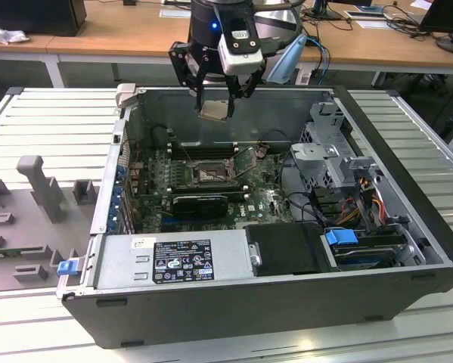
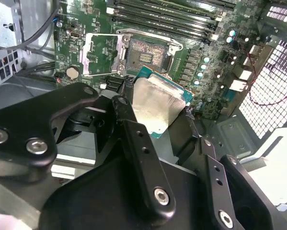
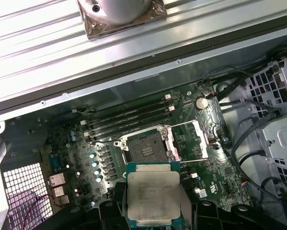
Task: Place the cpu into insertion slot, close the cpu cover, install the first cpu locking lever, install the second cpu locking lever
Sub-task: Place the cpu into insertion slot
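The gripper (image 1: 215, 104) clamps the cpu (image 3: 152, 194) by its edges, with the insertion slot (image 3: 145, 146) well below. Best held level and squared to it — clear of the raised cpu cover (image 3: 195, 140).

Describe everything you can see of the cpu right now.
The cpu is a small flat square chip: a silver-grey metal lid on a green-edged board. The claw pinches it by opposite edges, lid facing the wrist. It hangs in the air above the open computer case, clear of the insertion slot, touching only the claw.
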Motion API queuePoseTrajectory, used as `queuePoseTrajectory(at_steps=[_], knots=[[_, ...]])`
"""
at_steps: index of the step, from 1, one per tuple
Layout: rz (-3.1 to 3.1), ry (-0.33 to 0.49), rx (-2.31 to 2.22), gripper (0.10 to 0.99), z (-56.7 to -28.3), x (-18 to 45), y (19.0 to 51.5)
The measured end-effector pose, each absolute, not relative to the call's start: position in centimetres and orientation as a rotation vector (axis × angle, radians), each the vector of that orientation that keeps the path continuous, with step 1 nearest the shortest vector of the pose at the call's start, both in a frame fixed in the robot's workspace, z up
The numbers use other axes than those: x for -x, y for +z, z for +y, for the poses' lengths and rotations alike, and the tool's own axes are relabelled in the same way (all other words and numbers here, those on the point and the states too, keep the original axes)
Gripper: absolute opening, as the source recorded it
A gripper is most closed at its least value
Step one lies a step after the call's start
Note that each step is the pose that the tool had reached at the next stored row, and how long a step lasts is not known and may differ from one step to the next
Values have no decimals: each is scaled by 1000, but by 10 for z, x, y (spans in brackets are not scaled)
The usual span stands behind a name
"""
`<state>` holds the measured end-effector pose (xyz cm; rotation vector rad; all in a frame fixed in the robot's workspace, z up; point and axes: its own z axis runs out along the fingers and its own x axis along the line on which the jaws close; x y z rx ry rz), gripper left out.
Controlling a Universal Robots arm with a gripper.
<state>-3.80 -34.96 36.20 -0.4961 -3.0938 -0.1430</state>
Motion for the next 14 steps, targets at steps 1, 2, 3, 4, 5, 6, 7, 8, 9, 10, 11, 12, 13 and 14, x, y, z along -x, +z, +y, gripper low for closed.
queuePoseTrajectory(at_steps=[1, 2, 3, 4, 5, 6, 7, 8, 9, 10, 11, 12, 13, 14], knots=[[-3092, -143, 508, 533, -350, 38, 362], [-3091, -143, 515, 533, -350, 38, 362], [-3089, -143, 528, 533, -350, 38, 362], [-3088, -143, 536, 533, -350, 38, 362], [-3087, -143, 544, 533, -350, 38, 362], [-3086, -143, 553, 533, -350, 38, 362], [-3085, -143, 561, 533, -350, 38, 362], [-3083, -143, 571, 533, -350, 38, 362], [-3082, -143, 579, 533, -350, 38, 361], [-3080, -144, 592, 533, -350, 38, 361], [-3077, -144, 606, 533, -350, 38, 361], [-3074, -144, 625, 533, -350, 38, 361], [-3073, -144, 632, 533, -350, 38, 361], [-3071, -144, 646, 533, -350, 38, 361]])
